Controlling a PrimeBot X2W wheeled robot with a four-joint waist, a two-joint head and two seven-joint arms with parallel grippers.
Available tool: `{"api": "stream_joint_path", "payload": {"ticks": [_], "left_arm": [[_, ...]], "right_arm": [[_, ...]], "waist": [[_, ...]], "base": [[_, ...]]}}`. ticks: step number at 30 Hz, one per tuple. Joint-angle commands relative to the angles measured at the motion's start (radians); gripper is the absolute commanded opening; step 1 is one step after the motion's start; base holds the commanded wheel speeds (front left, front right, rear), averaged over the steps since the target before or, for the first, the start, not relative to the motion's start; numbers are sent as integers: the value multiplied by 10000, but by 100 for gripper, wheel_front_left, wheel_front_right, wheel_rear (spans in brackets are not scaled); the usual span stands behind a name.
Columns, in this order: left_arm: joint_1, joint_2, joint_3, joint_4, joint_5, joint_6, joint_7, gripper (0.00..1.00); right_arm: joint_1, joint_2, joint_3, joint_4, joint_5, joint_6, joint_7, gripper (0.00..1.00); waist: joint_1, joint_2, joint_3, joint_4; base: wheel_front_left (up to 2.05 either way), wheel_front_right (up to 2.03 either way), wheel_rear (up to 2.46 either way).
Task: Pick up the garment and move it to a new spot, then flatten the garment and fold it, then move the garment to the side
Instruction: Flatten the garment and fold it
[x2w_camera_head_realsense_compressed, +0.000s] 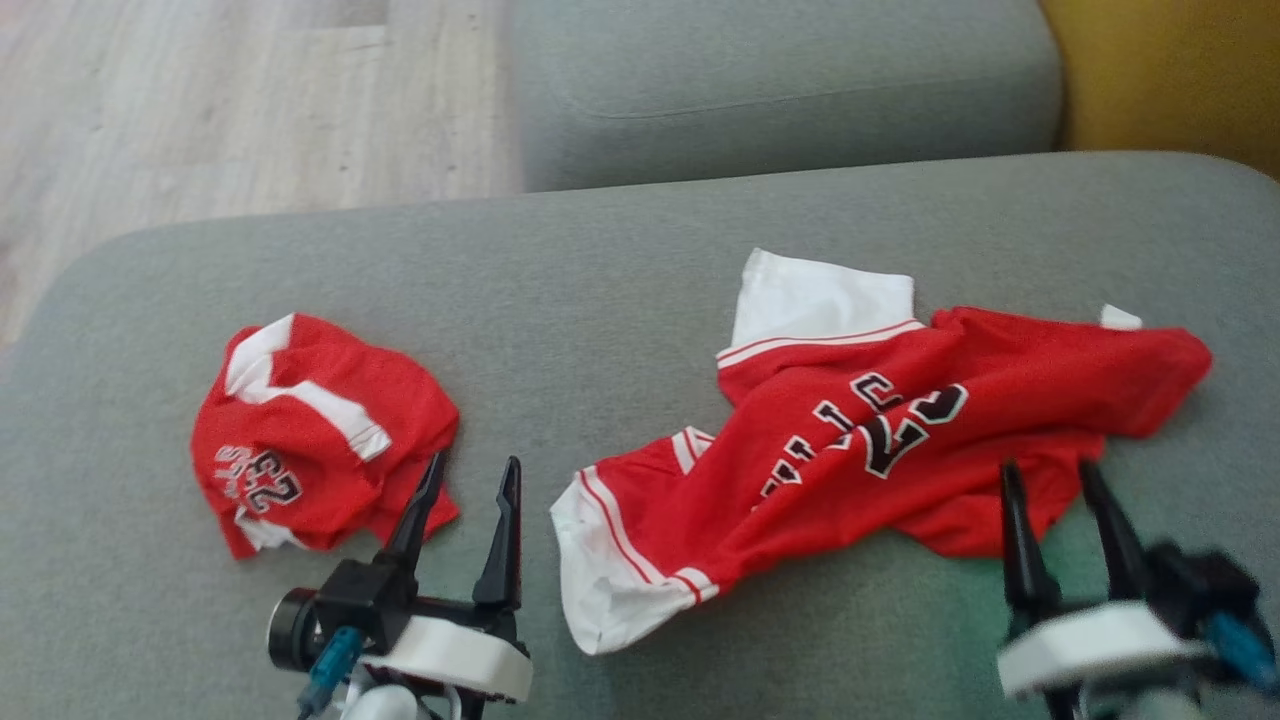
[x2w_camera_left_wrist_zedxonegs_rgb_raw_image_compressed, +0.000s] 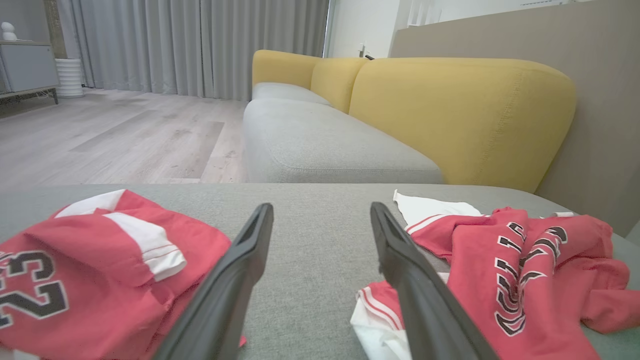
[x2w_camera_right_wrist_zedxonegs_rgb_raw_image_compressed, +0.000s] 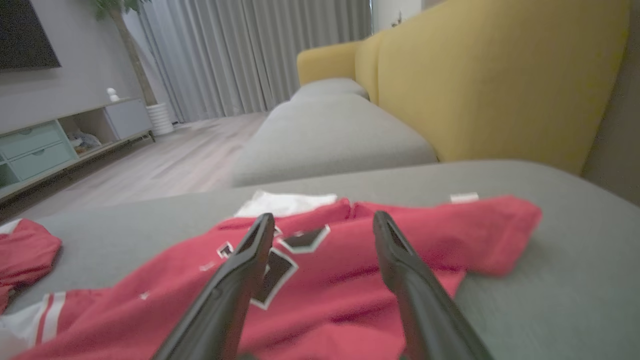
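The garment (x2w_camera_head_realsense_compressed: 880, 440) is a red jersey with white sleeves and black-and-white lettering, lying rumpled and partly spread across the grey sofa cushion (x2w_camera_head_realsense_compressed: 620, 280) at centre right. My right gripper (x2w_camera_head_realsense_compressed: 1048, 467) hovers open at its near right edge; in the right wrist view the right gripper (x2w_camera_right_wrist_zedxonegs_rgb_raw_image_compressed: 324, 216) has its fingers apart over the red cloth (x2w_camera_right_wrist_zedxonegs_rgb_raw_image_compressed: 350, 280), holding nothing. My left gripper (x2w_camera_head_realsense_compressed: 476, 460) is open too, over bare cushion between the jersey and a second, crumpled red piece. The left wrist view shows the left gripper (x2w_camera_left_wrist_zedxonegs_rgb_raw_image_compressed: 321, 207) with the jersey (x2w_camera_left_wrist_zedxonegs_rgb_raw_image_compressed: 510, 270) to its right.
A smaller crumpled red garment marked 23 (x2w_camera_head_realsense_compressed: 320, 430) lies at the cushion's left, close to my left fingers. Another grey cushion (x2w_camera_head_realsense_compressed: 780, 90) sits behind, with a yellow backrest (x2w_camera_left_wrist_zedxonegs_rgb_raw_image_compressed: 460, 110) to the right. Wooden floor (x2w_camera_head_realsense_compressed: 250, 100) lies beyond the cushion's left edge.
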Motion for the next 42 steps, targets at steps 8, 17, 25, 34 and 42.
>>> {"api": "stream_joint_path", "payload": {"ticks": [8,17,25,34,42], "left_arm": [[-336,69,321,-358,71,-5,-95,100],[-463,49,219,-222,110,-111,-95,100],[-440,63,195,-146,111,-113,-95,100],[-238,34,325,-208,36,-12,-95,100],[-163,-83,337,-248,26,-17,-95,100]], "right_arm": [[296,37,-417,614,828,-7,-255,100],[-677,38,71,2552,1475,-7,352,100],[-1579,39,110,4345,1497,-7,459,0],[-1497,39,-2491,4277,-138,-7,511,0],[-698,39,-4528,2075,-1270,-7,2193,0]], "waist": [[1,0,267,-287],[1,0,423,-51],[1,0,395,155],[1,0,96,-148],[1,0,-4,-362]], "base": [[0,0,0],[0,0,0],[0,0,0],[0,0,0],[0,0,0]]}}
